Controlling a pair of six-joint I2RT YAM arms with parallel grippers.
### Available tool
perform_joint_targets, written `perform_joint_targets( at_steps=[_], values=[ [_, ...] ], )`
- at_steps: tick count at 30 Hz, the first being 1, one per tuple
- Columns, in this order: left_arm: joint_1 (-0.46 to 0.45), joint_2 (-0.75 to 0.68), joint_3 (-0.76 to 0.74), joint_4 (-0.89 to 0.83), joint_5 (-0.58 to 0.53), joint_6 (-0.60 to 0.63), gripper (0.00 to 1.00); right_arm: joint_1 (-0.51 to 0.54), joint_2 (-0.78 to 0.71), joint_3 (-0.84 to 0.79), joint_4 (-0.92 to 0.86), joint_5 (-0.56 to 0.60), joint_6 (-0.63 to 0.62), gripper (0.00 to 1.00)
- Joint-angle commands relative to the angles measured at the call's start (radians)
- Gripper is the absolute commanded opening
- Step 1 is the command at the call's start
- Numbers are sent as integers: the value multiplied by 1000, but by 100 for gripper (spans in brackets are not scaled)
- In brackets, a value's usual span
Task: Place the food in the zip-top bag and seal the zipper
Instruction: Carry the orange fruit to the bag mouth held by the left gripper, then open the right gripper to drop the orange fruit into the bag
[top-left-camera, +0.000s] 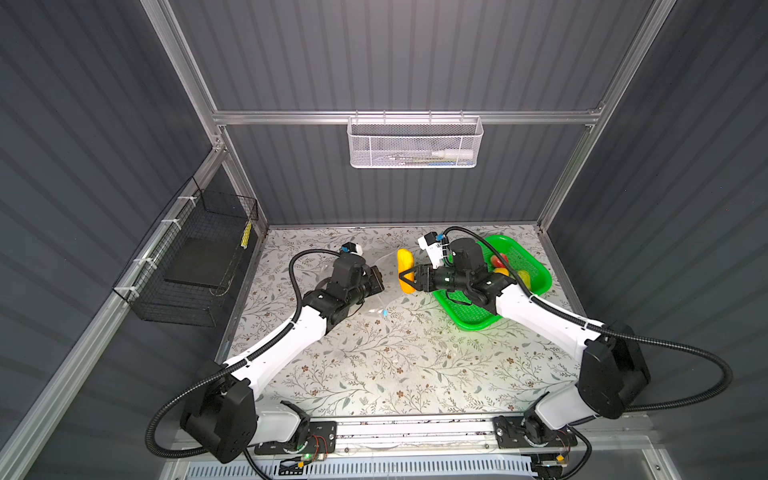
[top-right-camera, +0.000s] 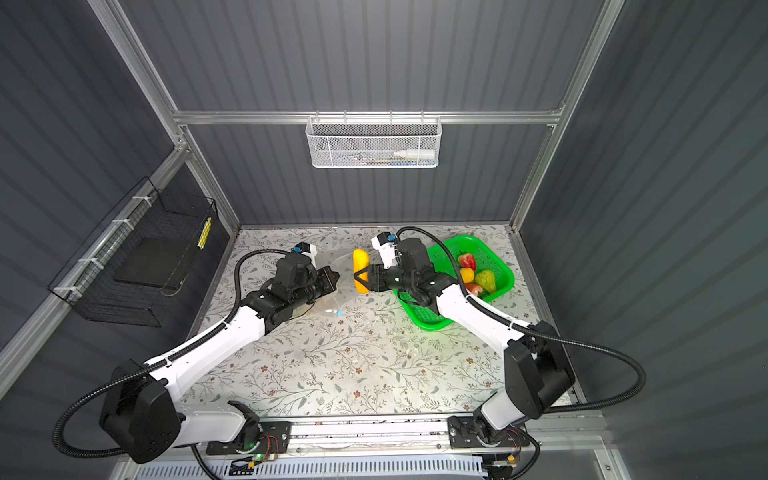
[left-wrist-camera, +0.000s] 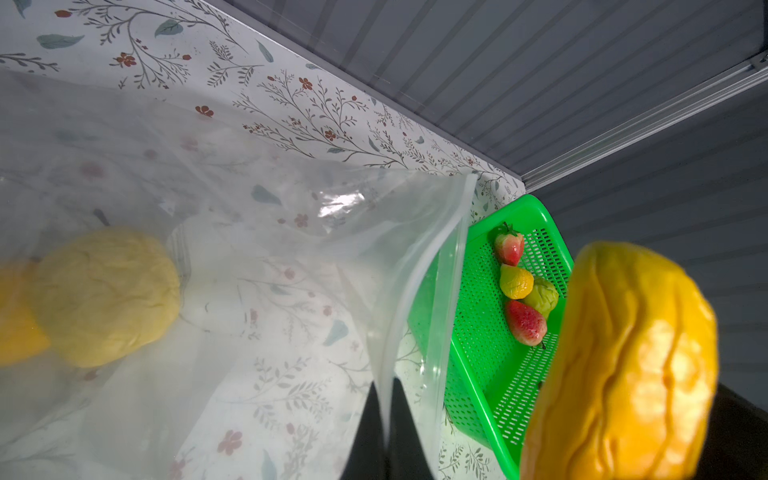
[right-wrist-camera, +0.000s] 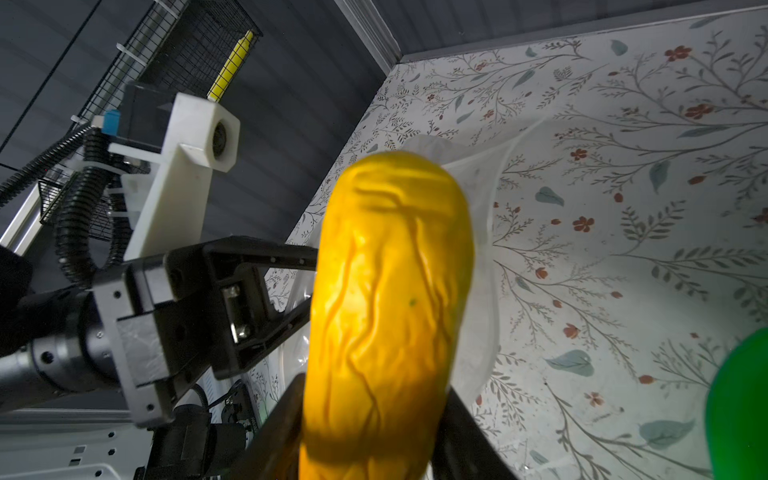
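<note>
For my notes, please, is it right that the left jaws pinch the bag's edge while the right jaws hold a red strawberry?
Not quite: the right jaws hold a long yellow fruit, as the right wrist view shows; the left jaws do pinch the bag's edge.

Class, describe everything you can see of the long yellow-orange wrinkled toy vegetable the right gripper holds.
The long yellow-orange toy vegetable is round-ended, with raised vein-like wrinkles on glossy, rubbery-looking skin. The right gripper clamps it near one end, a finger on each side. In both top views it is held between the green perforated basket and the clear plastic bag's open mouth; contact with the bag cannot be told.
</note>
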Motion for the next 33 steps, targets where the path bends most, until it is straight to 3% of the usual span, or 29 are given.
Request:
perform_joint_targets(
  at_steps=[1,8,21,33],
  values=[
    [-4,-5,8,13,13,-3,0,31,31,4,79,62,49,43],
    [-4,-13,2,13,13,-1,0,55,102,-35,207,117,155,43],
    [-3,-25,-9,19,12,-2,0,81,168,-22,163,101,238,43],
    [-4,-40,-32,36,33,10,0,81,304,193,-118,272,258,46]
  ],
)
